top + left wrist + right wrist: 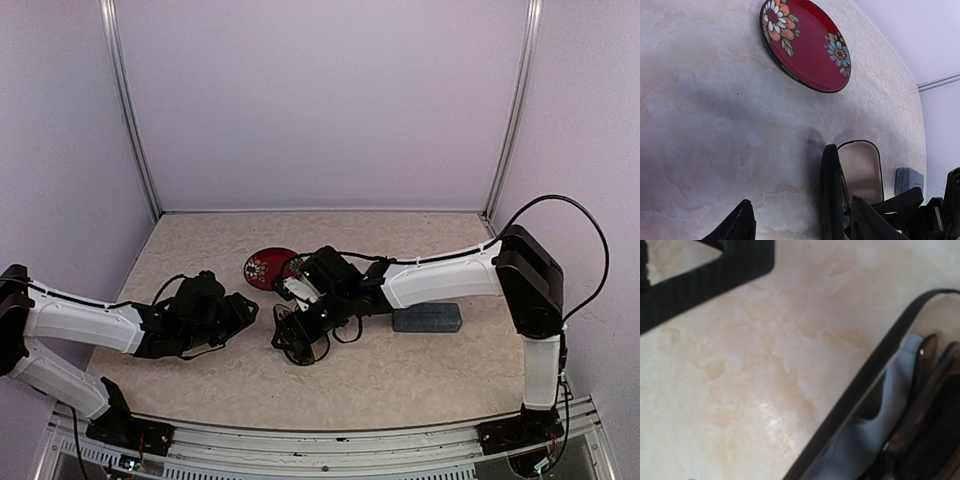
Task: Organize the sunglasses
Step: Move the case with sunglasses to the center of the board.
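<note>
An open black case (302,340) lies at the table's middle. In the right wrist view its black rim (865,385) runs diagonally, and inside lie a light-blue cloth (865,440) and the reddish-brown sunglasses (927,405). I cannot make out the black-framed pair. My right gripper (298,318) is down at the case; its fingertips are hidden, so its state is unclear. My left gripper (800,225) is open just left of the case, whose raised edge (832,190) and beige lid lining (860,170) stand between and ahead of its fingertips. It also shows in the top view (238,310).
A red flowered plate (268,267) lies just behind the case and shows in the left wrist view (805,42). A shut grey-blue case (427,318) lies to the right, under the right forearm. A black frame-like part (705,270) crosses the right wrist view's top left.
</note>
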Controlling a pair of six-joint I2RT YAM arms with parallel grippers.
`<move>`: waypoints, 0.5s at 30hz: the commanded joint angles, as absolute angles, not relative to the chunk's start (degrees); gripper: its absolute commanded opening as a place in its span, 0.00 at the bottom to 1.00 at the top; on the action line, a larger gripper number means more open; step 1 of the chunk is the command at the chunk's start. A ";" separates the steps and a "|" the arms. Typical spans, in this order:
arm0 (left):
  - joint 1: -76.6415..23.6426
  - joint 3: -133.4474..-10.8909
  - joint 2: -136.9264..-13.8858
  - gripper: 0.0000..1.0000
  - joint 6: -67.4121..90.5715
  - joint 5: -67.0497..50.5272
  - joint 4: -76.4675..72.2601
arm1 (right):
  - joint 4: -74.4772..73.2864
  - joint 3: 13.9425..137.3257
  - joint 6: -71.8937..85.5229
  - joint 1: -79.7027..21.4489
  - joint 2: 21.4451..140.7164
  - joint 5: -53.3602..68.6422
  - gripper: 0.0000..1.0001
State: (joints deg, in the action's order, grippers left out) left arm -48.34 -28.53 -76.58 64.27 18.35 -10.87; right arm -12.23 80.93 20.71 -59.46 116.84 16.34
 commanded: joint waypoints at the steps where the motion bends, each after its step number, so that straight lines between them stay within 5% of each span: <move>1: -48.06 -27.57 -77.74 0.63 63.29 16.91 -14.13 | -19.39 85.49 21.24 -61.52 119.52 9.73 0.88; 15: -48.00 -27.33 -80.14 0.64 62.72 15.91 -16.07 | -23.90 87.83 21.99 -63.19 120.63 2.68 0.88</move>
State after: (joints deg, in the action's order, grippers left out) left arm -48.31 -27.90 -79.29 63.81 16.51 -14.52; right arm -21.41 86.43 21.21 -62.43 119.37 5.32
